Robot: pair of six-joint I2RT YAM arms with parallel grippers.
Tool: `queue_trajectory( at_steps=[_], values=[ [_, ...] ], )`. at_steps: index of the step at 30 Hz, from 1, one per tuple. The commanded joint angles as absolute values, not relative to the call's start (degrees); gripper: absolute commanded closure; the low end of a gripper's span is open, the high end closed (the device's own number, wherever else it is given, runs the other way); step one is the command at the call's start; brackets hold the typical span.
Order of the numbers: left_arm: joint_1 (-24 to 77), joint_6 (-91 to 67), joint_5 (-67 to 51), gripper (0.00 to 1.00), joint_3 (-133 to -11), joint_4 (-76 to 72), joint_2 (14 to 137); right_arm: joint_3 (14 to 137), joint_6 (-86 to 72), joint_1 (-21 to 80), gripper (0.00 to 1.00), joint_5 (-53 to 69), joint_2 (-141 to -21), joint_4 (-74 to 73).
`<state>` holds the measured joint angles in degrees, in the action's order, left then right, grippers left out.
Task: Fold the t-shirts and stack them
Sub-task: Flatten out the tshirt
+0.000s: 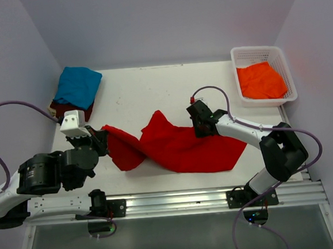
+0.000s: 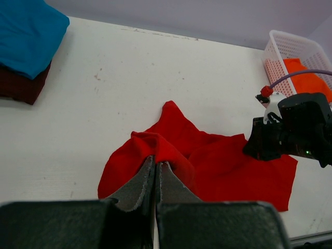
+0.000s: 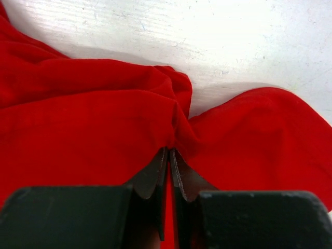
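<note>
Red t-shirt [image 1: 180, 149], clamped by left gripper [image 1: 101, 140] at nine o'clock and right gripper [image 1: 201, 128] at two, needs even outward tension

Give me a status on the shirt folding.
Done: the teal shirt lies folded on the maroon shirt at the far left corner. In hand: the red shirt lies rumpled mid-table, with both arms' jaws shut on it, one at each side. Left: fold and stack it, then the orange shirt, which sits in the basket.
</note>
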<state>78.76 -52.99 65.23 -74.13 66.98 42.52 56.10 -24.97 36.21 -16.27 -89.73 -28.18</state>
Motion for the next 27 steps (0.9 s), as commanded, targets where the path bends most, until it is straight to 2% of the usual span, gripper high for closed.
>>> queue_trajectory(
  at_steps=[1,6,11,20,27],
  values=[
    [78.6,-54.8,67.7,1.00,-73.9,66.6,41.7,56.2,-26.0,35.9,0.92,-15.5,-90.4,-25.9],
    [78.6,-54.8,67.5,1.00,-73.9,66.7,41.5,56.6,-25.7,35.9,1.00,-15.6,-90.3,-26.0],
    [78.6,-54.7,67.7,1.00,-74.1,66.6,41.8,57.4,-24.5,35.9,1.00,-15.3,-87.5,-26.6],
    [78.6,-53.4,68.3,1.00,-74.5,65.2,42.5,57.7,-22.5,35.9,1.00,-15.4,-72.8,-29.7],
    [78.6,-53.1,68.2,1.00,-74.6,64.9,43.2,58.5,-21.7,35.9,1.00,-16.4,-67.4,-32.7]
  ],
)
